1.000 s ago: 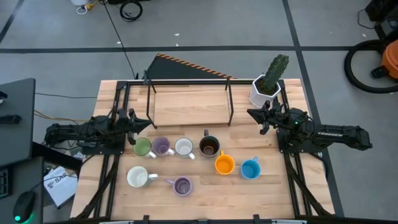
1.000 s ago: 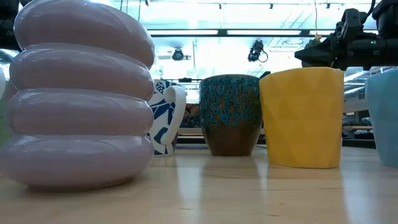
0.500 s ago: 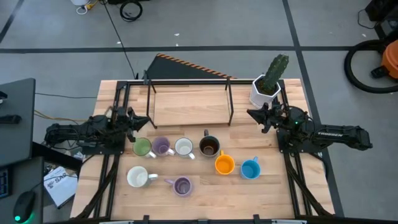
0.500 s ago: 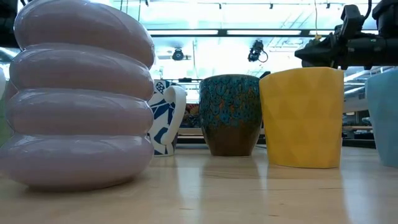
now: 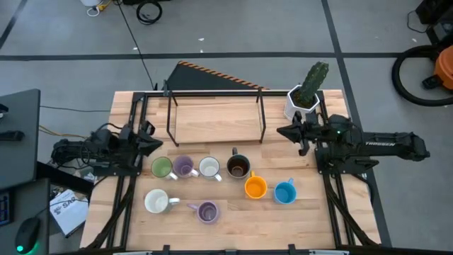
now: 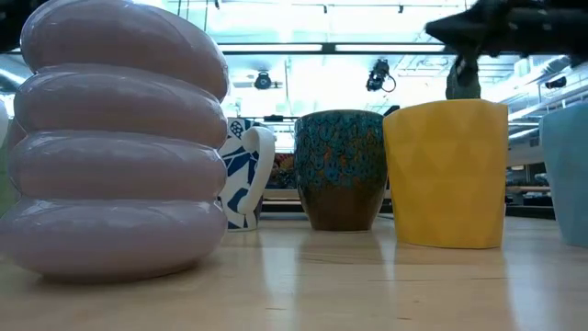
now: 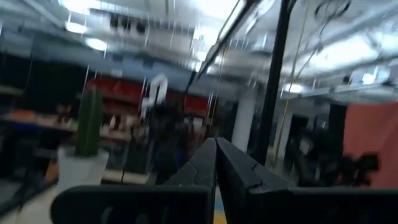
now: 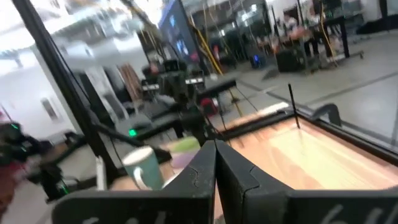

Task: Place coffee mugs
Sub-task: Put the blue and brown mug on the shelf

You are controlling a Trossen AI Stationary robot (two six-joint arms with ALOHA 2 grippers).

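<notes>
1. Both arms have shifted since a second ago: my left gripper (image 5: 147, 141) has drawn back toward the left tabletop edge and up off the green mug (image 5: 161, 167), while my right gripper (image 5: 284, 132) has edged left and risen, now crossing the top of the low view above the orange mug (image 5: 255, 187).
2. Fingers on both sides are pressed together with nothing between them, as each wrist view shows the two tips meeting.
3. All eight mugs sit untouched on the tabletop (image 5: 297, 227): the green mug, a purple mug (image 5: 184, 167), a white mug (image 5: 209, 167) and the dark brown mug (image 5: 238, 167) in a row; orange and the blue mug (image 5: 284, 192) just right of them; a second white mug (image 5: 156, 201) and second purple mug (image 5: 207, 211) nearer the front.
4. The black rack (image 5: 216, 113) stands behind the row, the cactus pot (image 5: 300, 103) beside my right gripper.
5. I judge the step is an approach. To do it well I'd spread the fingers before descending, take the dark brown mug by its rim away from the orange neighbour it nearly touches, and lift straight up.
</notes>
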